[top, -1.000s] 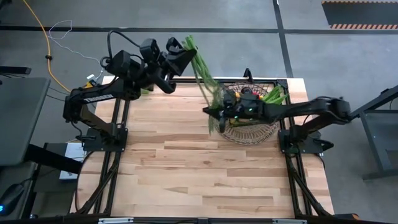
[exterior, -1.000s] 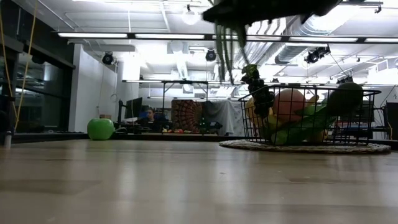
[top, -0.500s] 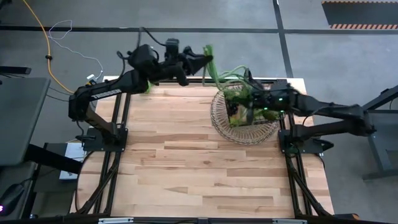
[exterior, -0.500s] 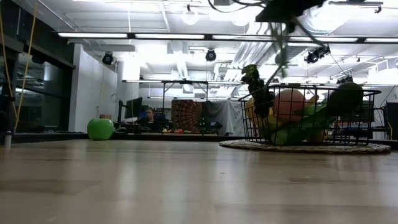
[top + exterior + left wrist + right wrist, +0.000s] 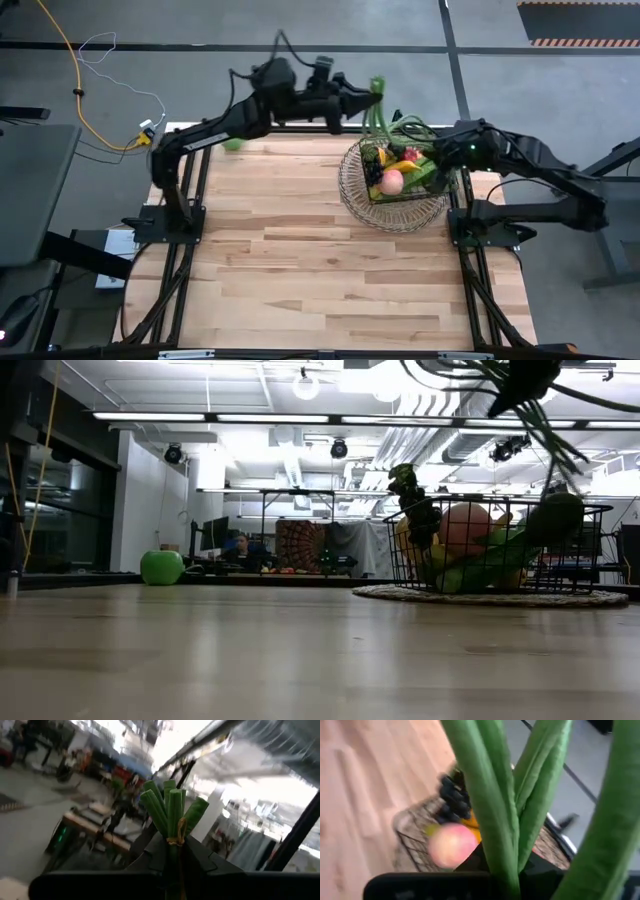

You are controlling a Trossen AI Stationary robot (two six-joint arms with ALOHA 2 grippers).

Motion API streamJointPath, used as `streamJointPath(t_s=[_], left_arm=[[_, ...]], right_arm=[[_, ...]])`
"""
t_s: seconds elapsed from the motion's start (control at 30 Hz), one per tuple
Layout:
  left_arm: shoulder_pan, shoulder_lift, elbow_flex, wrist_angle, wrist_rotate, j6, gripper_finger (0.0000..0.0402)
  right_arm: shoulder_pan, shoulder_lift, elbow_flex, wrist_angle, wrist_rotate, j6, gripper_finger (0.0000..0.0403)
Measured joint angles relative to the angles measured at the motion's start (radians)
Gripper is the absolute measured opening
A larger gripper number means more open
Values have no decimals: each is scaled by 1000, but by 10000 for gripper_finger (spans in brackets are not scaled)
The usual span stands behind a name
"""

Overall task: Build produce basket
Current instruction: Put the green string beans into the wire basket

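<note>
Bundle of long green beans [image 5: 376, 100] now carried over round wire basket [image 5: 352, 190], clenched in left tool [image 5: 366, 97] and right tool [image 5: 428, 150]; placement imminent.

We see a light wooden plank table [image 5: 300, 250]. At its far right a round woven mat [image 5: 500, 597] lies on the wood, and the wire basket [image 5: 395, 190] sits on that. A green apple [image 5: 162, 567] rests on the far left edge.
</note>
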Motion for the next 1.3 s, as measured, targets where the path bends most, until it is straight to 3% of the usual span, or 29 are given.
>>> streamJointPath(t_s=[0.2,0.47,0.9,1.3], left_arm=[[0,133,162,-182,79,0,19],[0,235,184,-262,93,-26,19],[32,356,184,-299,66,-90,19],[89,368,184,-411,76,-113,19]], right_arm=[[-52,0,22,-86,59,-116,0],[-124,34,21,-102,180,-390,0],[-159,194,20,-119,171,-710,0],[-157,317,20,-278,43,-944,0]])
